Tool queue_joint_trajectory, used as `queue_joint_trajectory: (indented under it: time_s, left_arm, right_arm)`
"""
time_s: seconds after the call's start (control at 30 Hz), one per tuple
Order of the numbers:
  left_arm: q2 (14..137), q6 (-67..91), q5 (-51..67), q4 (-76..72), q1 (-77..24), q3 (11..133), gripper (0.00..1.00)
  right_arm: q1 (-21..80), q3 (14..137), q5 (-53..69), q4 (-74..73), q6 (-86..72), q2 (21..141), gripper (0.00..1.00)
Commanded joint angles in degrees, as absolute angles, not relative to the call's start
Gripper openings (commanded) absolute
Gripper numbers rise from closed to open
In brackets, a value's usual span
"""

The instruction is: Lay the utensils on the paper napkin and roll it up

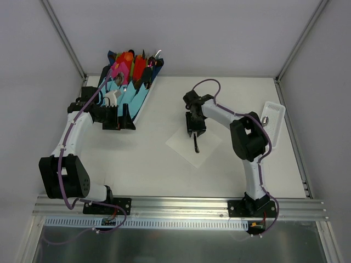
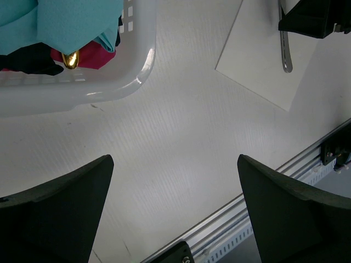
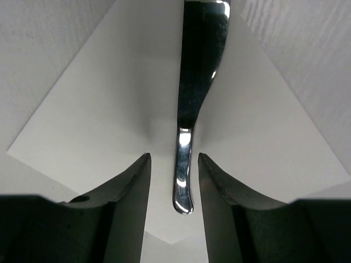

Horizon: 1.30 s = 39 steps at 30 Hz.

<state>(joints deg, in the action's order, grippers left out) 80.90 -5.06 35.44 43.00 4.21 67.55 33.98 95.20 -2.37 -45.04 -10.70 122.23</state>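
**Utensil flat on napkin, straddled by spread jaws**

The right gripper (image 3: 173,161) is held spread: a gap is seen on each side of the handle of the utensil (image 3: 200,66), which runs between its fingers, so nothing is pinched. The utensil is laid flat on the paper napkin (image 3: 104,115) directly beneath the tool, with its broad end ahead of the fingertips. The steel is judged stiff and slippery, and is best taken across the narrow handle. The napkin is judged light, soft and easily dragged, and is best lifted by a corner. The left gripper (image 2: 174,164) is spread wide and nothing is held, with the white tray (image 2: 131,82) ahead of it.
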Motion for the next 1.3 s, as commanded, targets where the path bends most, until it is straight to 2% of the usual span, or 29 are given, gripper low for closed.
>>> queue_joint_trajectory:
  time_s: [0.0,0.13,0.27,0.43,0.57,0.93,1.27]
  left_arm:
    - [80.2,-6.1,34.7,44.1,4.7,68.7,0.99]
    - [79.7,-6.9,34.2,44.1,4.7,70.4,0.99]
    - [79.6,-7.1,35.3,44.0,4.7,71.2,0.99]
    - [80.2,-6.9,36.2,43.9,4.7,71.0,0.99]
    - [80.7,-6.9,36.6,44.0,4.7,70.8,0.99]
    - [82.9,-6.6,36.9,44.0,4.7,70.8,0.99]
    - [83.7,-6.6,36.3,44.0,4.7,70.6,0.99]
  right_arm:
    - [32.7,95.1,-1.4,-46.3,-11.1,111.6,0.43]
    - [27.0,93.5,0.0,-46.1,-8.0,100.9,0.47]
    - [13.6,90.7,2.2,-46.2,-3.1,92.7,0.49]
    - [-5.7,87.9,0.9,-47.5,-0.7,91.2,0.36]
    - [-14.2,86.4,-1.8,-47.4,-0.4,94.0,0.32]
    - [-17.8,88.9,-1.1,-44.6,-0.5,108.2,0.29]
    - [-17.8,87.7,4.5,-41.3,-0.5,113.7,0.29]
